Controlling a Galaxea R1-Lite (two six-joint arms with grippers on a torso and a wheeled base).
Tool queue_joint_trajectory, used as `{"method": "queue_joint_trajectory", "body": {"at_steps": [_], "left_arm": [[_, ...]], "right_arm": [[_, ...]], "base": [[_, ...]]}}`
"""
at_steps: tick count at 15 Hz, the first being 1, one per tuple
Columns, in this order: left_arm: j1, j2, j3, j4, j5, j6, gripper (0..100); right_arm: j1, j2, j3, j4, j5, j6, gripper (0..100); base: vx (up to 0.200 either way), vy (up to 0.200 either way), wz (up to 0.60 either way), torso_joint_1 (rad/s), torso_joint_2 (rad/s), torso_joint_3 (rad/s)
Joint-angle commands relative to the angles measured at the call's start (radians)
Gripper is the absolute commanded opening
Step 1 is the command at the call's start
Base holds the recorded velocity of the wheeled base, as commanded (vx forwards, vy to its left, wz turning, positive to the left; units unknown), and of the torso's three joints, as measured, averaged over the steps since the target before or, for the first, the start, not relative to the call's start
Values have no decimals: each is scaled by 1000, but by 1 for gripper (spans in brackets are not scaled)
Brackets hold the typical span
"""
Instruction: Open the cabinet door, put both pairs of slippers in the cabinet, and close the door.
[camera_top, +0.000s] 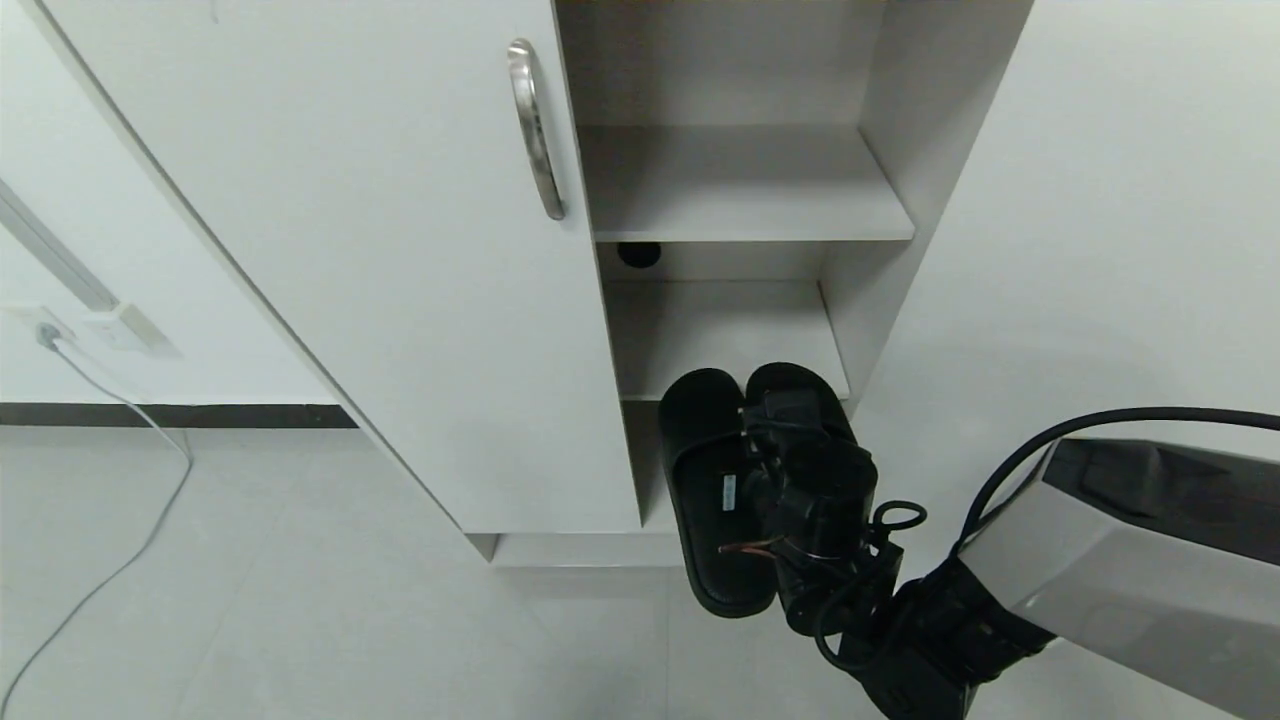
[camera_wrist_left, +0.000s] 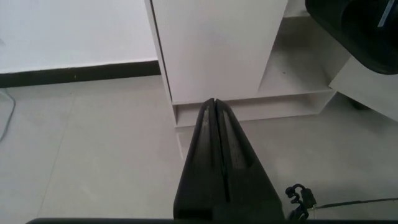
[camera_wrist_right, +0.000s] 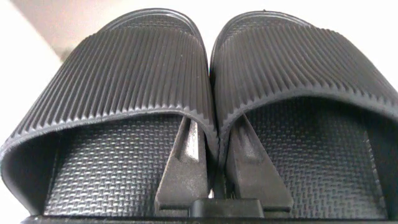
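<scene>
currently the right gripper (camera_top: 775, 415) is clamping the black slippers (camera_top: 705, 470) by their adjoining straps, holding them before the open cabinet's (camera_top: 930, 130) lower shelf (camera_top: 720, 340), while the left gripper (camera_wrist_left: 214, 109) is hanging closed and empty.

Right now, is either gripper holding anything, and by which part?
The right gripper holds the black slippers by their touching inner edges, a finger under each strap. The left gripper holds nothing.
</scene>
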Motion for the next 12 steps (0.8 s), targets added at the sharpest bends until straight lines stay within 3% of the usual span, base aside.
{"method": "queue_joint_trajectory", "body": {"at_steps": [1, 4, 12], "left_arm": [[0, 1, 0, 0, 0, 0, 0], [0, 1, 0, 0, 0, -1, 0], [0, 1, 0, 0, 0, -7, 0]], "right_arm": [[0, 8, -8, 8, 1, 0, 0], [-4, 49, -62, 40, -6, 3, 0], [-64, 147, -335, 198, -42, 10, 0]], "base": [[200, 0, 0, 2, 12, 2], [200, 0, 0, 2, 1, 2], [0, 0, 0, 0, 0, 0]]}}
